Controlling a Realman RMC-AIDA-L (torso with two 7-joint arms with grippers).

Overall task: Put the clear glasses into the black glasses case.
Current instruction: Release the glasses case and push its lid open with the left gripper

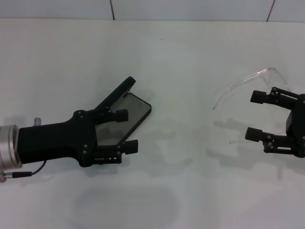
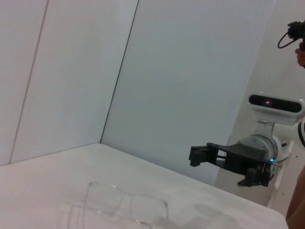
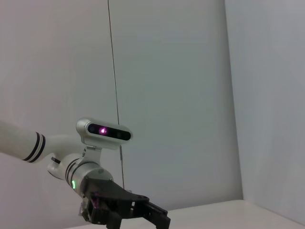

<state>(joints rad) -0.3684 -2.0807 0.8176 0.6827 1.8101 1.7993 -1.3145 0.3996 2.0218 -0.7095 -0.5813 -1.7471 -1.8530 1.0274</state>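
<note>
Clear glasses (image 1: 248,86) on white table (image 1: 190,181), pale walls (image 2: 190,71); both end effectors apart

The left gripper (image 3: 143,214) was far off and low down, black, with its fingers (image 3: 159,215) spread apart. Behind it sat a silver wrist (image 3: 81,174) with a small green light. A white wall (image 3: 190,95) stood behind.

A plain white matte bench (image 1: 181,57) fills the head view, backed along its far edge by a pale panelled wall (image 1: 190,8) split by thin dark vertical seams (image 1: 112,9).
</note>
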